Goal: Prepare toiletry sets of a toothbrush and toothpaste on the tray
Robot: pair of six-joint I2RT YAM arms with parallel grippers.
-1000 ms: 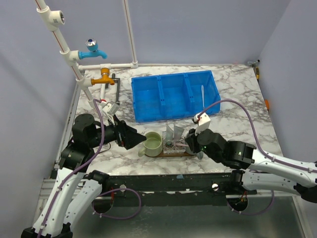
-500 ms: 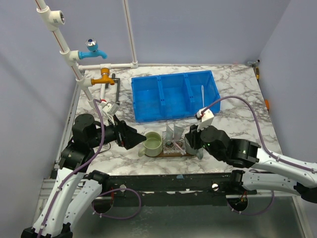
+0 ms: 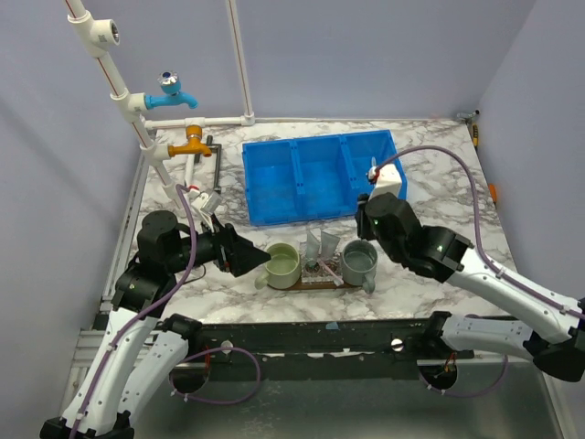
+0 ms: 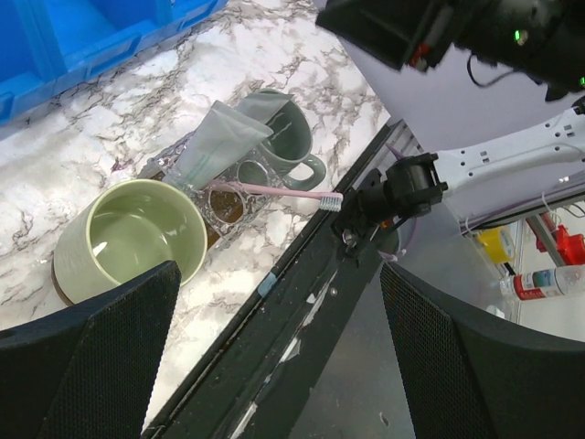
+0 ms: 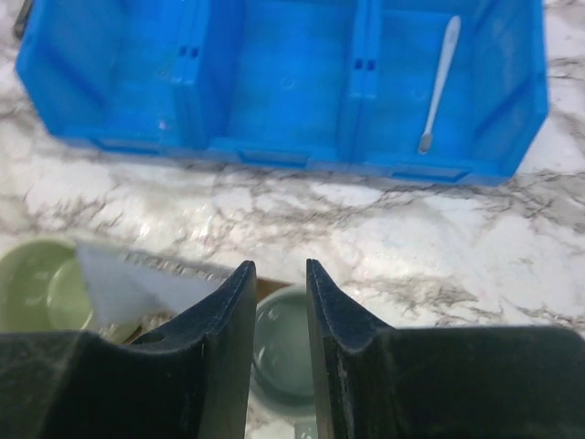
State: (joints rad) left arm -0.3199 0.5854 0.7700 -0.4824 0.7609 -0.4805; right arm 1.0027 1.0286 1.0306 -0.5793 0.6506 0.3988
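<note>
Marble table (image 3: pixel 457 192) holds a bin (image 5: pixel 274 151) whose right compartment has a toothbrush (image 5: pixel 439 78), lying lengthwise away from the arms, beyond the right claw (image 5: pixel 279 270), narrowly apart and empty near the tray (image 3: pixel 306 285); left claw (image 4: pixel 274 274), wide apart, is farther.

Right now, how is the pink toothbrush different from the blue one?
Colour: the pink toothbrush is pink, while the light-blue toothbrush is pale blue. Place: the pink toothbrush rests across the clear glass, while the light-blue toothbrush lies flat in the right compartment of the blue bin. Both are slim sticks, and nothing grips either.
</note>
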